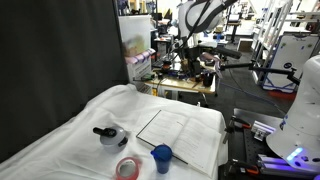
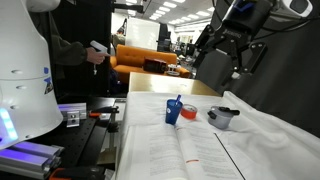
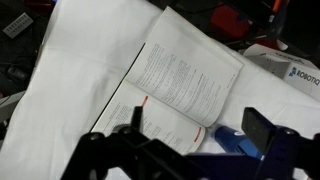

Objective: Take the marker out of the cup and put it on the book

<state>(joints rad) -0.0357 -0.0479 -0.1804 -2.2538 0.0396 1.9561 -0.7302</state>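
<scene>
marker (image 2: pixel 180 100) stands in the small blue cup (image 2: pixel 174 114), its upper end poking above the rim and leaning a little. the cup sits at one edge of the open book (image 2: pixel 185 152); i cannot tell whether its base is on the page or on the white cloth (image 1: pixel 90 115) that covers the table. the book lies flat, its white printed pages facing up.

a pink-red tape ring (image 2: pixel 189 115) lies just beside the cup, too close to say whether the two touch. a grey round pot (image 2: pixel 222 117) with a black top stands on the cloth on the ring's other side, near it but apart.

in an exterior view the gripper (image 2: pixel 236 68) hangs in the air above the open book, well clear of the table. its jaws stand wide apart and hold nothing. in the wrist view the dark fingers (image 3: pixel 265 135) frame the bottom of the picture, with the book's pages and a patch of the cup's blue below them.
</scene>
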